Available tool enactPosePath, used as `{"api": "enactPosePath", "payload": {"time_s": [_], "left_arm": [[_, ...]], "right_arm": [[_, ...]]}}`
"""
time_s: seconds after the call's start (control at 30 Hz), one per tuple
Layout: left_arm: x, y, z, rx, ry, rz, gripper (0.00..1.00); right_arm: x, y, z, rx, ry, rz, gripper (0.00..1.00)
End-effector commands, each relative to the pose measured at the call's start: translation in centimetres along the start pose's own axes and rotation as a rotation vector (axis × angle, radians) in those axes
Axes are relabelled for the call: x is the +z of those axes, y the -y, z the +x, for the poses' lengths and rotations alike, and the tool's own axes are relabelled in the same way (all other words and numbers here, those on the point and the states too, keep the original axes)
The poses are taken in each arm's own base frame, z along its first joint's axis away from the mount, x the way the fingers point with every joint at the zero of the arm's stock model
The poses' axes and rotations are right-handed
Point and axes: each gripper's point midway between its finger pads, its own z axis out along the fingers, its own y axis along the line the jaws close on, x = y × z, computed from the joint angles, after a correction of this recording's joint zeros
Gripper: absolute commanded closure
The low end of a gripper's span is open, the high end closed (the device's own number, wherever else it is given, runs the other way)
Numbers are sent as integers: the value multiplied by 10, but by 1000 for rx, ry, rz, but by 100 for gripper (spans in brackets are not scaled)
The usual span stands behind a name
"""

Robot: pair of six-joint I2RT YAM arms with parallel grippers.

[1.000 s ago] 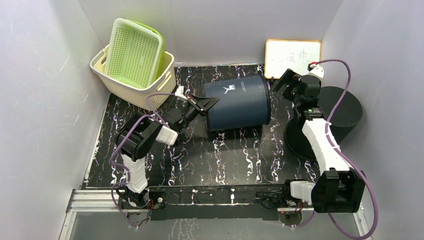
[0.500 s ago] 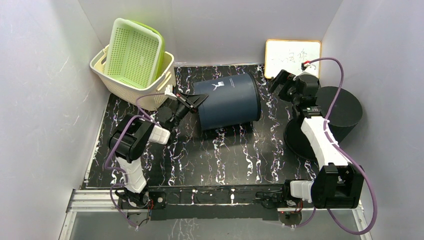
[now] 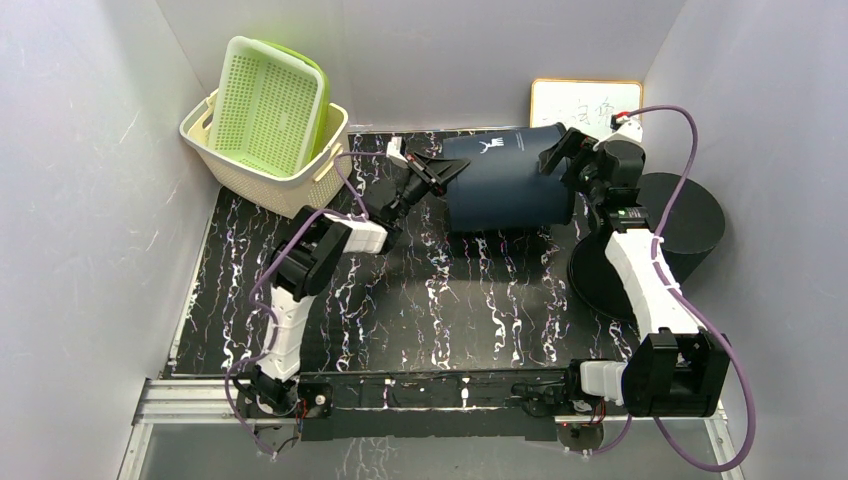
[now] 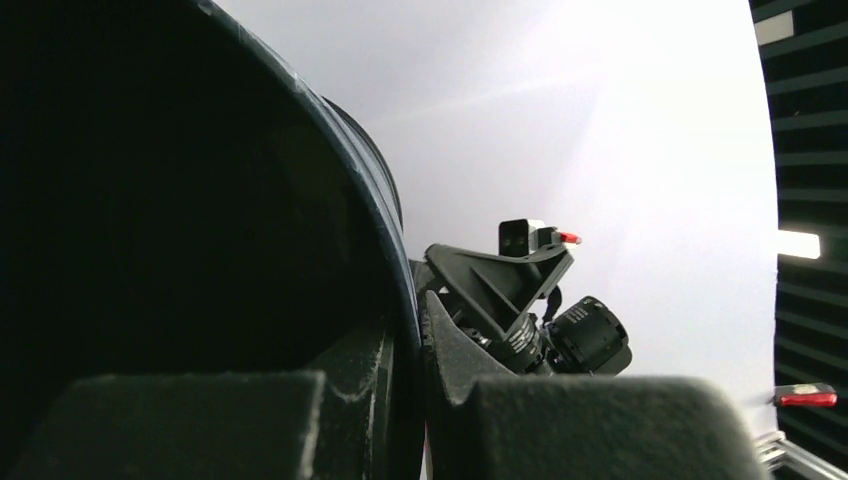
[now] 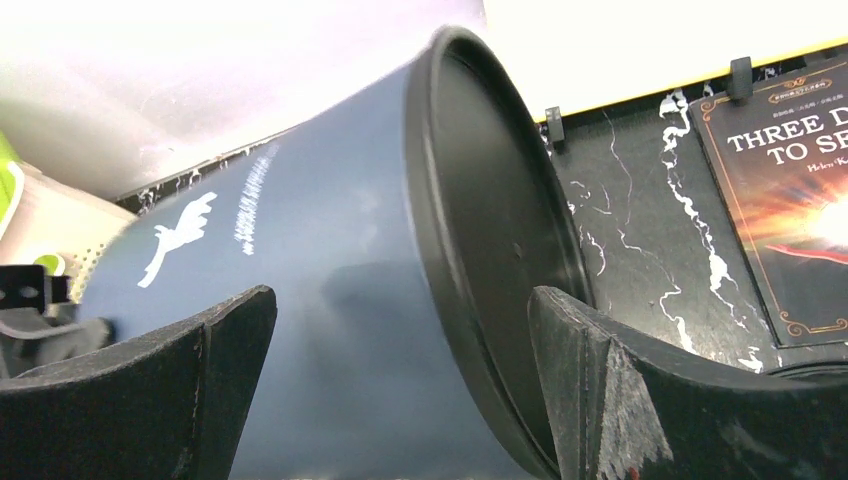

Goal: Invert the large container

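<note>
The large container (image 3: 505, 188) is a dark blue bin with a white deer mark. It is held up on its side above the back of the marbled table, with its open mouth to the left and its black base to the right. My left gripper (image 3: 440, 172) is shut on the container's rim; in the left wrist view one finger (image 4: 340, 390) is inside the wall (image 4: 385, 230) and the other outside. My right gripper (image 3: 563, 160) is open, and its fingers (image 5: 215, 340) straddle the container's base edge (image 5: 470, 250).
A cream basket (image 3: 300, 180) holding a tilted green basket (image 3: 268, 105) stands at the back left. A whiteboard (image 3: 585, 108) leans on the back wall. A black round stand (image 3: 685, 215) sits at the right. A book (image 5: 790, 190) lies by the container's base.
My left gripper has carried the container by its rim first left, then right and back. Its base now sits between my open right fingers, which have hardly moved.
</note>
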Motion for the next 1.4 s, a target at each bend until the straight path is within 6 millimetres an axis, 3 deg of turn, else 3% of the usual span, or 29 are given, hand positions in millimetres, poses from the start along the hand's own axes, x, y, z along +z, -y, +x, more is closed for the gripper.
{"api": "enactPosePath", "payload": {"time_s": [0.0,0.13,0.23,0.37,0.53,0.77,0.97,1.03,1.1,1.37], "left_arm": [[-8,87,-4,-22,35,359,100],[-28,24,-8,-59,82,200,100],[-42,-5,-13,-76,107,124,100],[-60,-22,-27,-114,151,64,100],[-79,-24,-42,-90,172,23,100],[-134,-80,-52,-110,197,-170,100],[-154,-102,-60,-118,200,-233,100],[-157,-100,-62,-112,202,-234,100],[-145,-84,-62,-90,184,-190,100],[-45,12,-49,-123,123,158,100]], "right_arm": [[-10,-18,-51,-18,143,-48,2],[-7,-15,-44,-29,123,-46,2],[-7,-12,-40,-37,115,-40,2],[-8,-10,-40,-44,117,-28,2],[-7,-12,-43,-45,119,-37,2],[-5,-16,-41,-28,112,-60,2],[-6,-17,-43,-36,114,-58,2],[-6,-15,-45,-40,120,-48,2],[-6,-14,-45,-41,122,-40,2],[-4,-11,-50,-39,134,-20,2]]}}
